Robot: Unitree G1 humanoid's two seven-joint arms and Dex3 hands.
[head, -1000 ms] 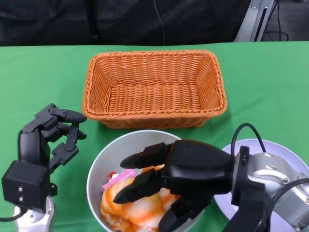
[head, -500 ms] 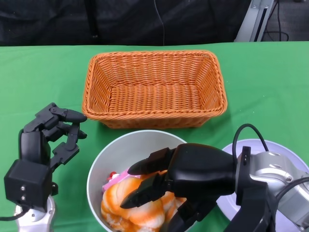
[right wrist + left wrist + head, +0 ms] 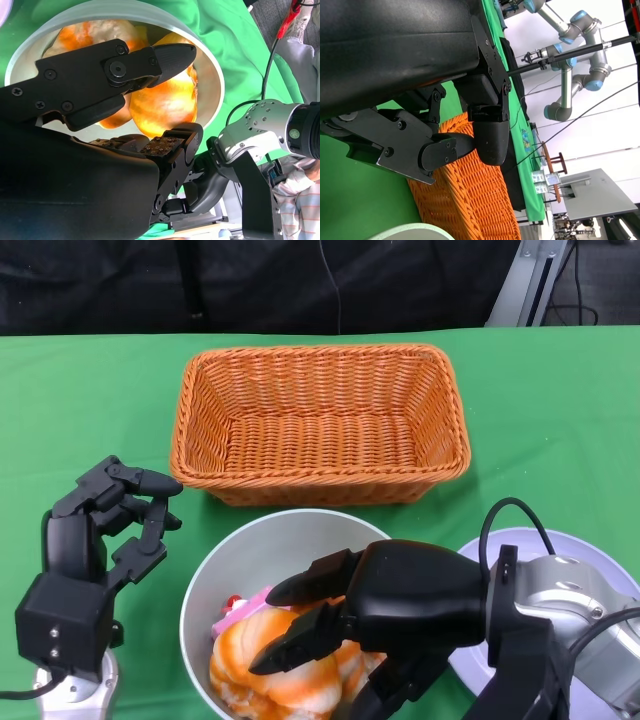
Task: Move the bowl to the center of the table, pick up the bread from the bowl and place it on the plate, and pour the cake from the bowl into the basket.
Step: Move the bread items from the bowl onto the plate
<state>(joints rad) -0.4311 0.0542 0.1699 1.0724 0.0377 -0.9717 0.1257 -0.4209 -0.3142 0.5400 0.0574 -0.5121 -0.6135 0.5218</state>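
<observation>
A pale grey bowl [image 3: 250, 540] stands at the table's near edge, just in front of the orange wicker basket [image 3: 318, 420]. In the bowl lie an orange-and-white bread [image 3: 250, 655] and a pink cake [image 3: 235, 612] at its left side. My right hand [image 3: 400, 600] reaches into the bowl from the right. In the right wrist view its fingers [image 3: 150, 60] lie on either side of the bread [image 3: 167, 102] and are wide open. A lilac plate [image 3: 590, 550] lies under my right forearm. My left hand [image 3: 105, 520] stands left of the bowl, loosely bent, holding nothing.
The basket [image 3: 470, 200] is empty and shows beyond my left hand [image 3: 420, 75] in the left wrist view. Green cloth covers the table [image 3: 90, 400]. Black drapes hang behind the far edge. A second robot arm and a person's striped sleeve [image 3: 295, 200] show in the right wrist view.
My right hand has sunk lower into the bowl and its fingers have stayed wide open over the bread. My left hand has barely shifted.
</observation>
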